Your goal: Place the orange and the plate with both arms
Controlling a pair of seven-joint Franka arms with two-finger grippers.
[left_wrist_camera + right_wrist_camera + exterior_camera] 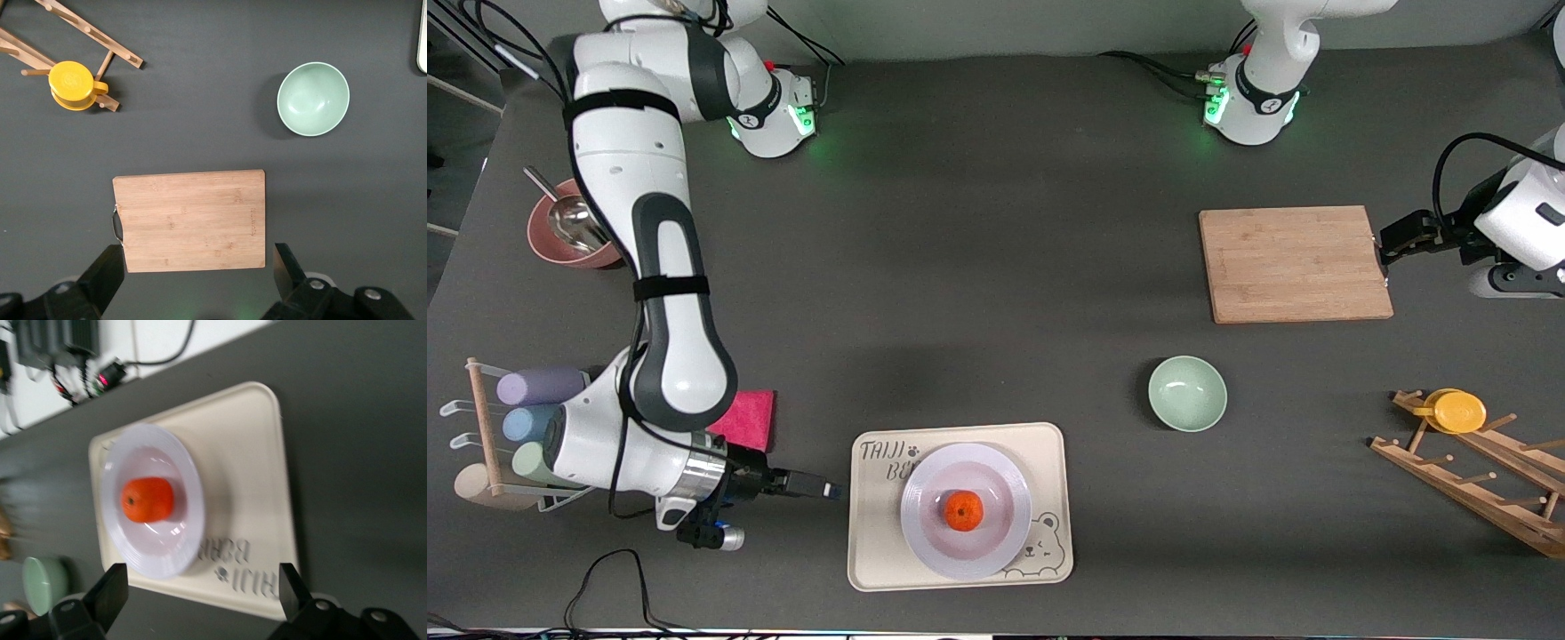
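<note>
I see the orange (964, 511) lying in the shallow middle of the plate (925, 533), and the plate sits on the cream tray (871, 551) with the bear drawing, in the part of the table close to the front camera. My right gripper (825, 488) is well above the table, just beside the edge of the tray that faces the right arm's end; its fingers (110, 595) are spread wide and hold nothing, and they do not touch the tray. Near this arm there is a pink cloth (747, 418) and a rack with pastel cups (525, 418). The green bowl (1187, 393) stands alone, farther from the camera than the tray and toward the left arm's end. The wooden board (1294, 263) lies farther still. My left gripper (1392, 244) waits high above the table, with the fingers (107, 273) open and empty. A yellow cup (1456, 411) hangs on the wooden peg rack (1476, 484) at the left arm's end.
</note>
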